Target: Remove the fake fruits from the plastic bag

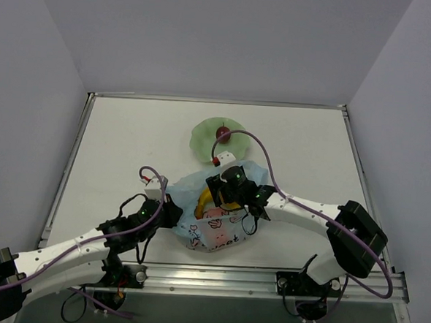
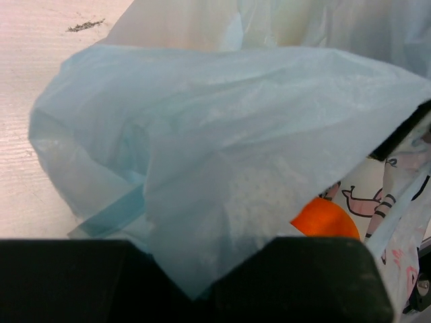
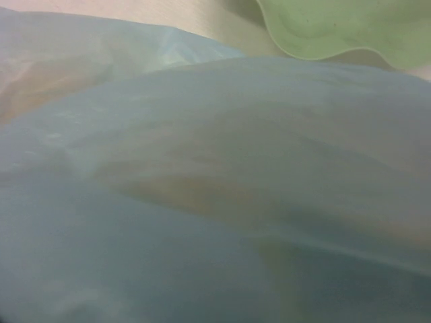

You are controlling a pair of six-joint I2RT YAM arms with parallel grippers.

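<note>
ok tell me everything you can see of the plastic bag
The plastic bag is thin, crinkly, translucent light-blue film with a black-outlined cartoon print and pink marks. It lies crumpled on the table, close to the green bowl. The left end effector pinches its left edge; the right end effector is at its mouth. A banana and an orange show inside.

Right wrist view is pretty much all plastic bag [image 3: 202,202], a blue blur up against the lens, with orange-brown smudges behind the film I can't identify. The bowl [image 3: 337,30] gets cut off by the top edge. Left wrist: the orange [image 2: 324,219] is half-covered by film. From above, the right gripper [image 1: 219,189] hides most of the banana [image 1: 204,200], its own fingers out of sight.
</note>
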